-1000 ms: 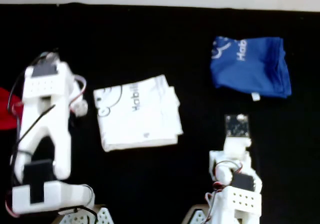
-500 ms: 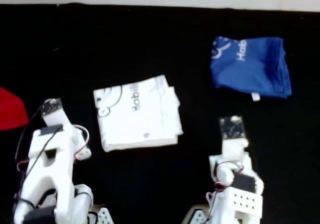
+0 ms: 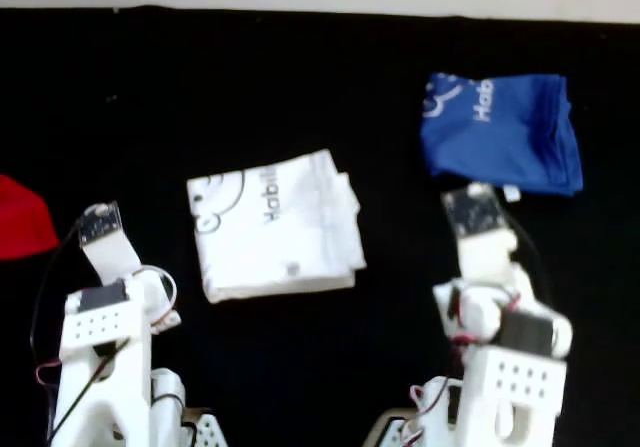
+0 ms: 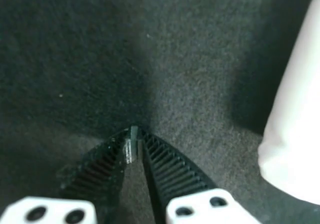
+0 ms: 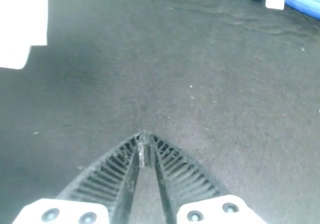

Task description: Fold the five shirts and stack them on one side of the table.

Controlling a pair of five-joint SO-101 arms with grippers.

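Pulled back near the folded white shirt [image 3: 275, 227], the left gripper [image 4: 134, 134] rests closed and empty, while the right gripper [image 5: 144, 136], also closed, nears the blue shirt [image 3: 500, 132] and should open before reaching for the white shirt.

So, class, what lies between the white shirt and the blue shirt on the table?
In the high view, the stretch between the white shirt and the blue shirt is bare black table cover.

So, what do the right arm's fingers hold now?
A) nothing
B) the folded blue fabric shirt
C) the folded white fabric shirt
A: the fingers of the right gripper are shut together over the bare black tablecloth, apart from the folded blue fabric shirt.
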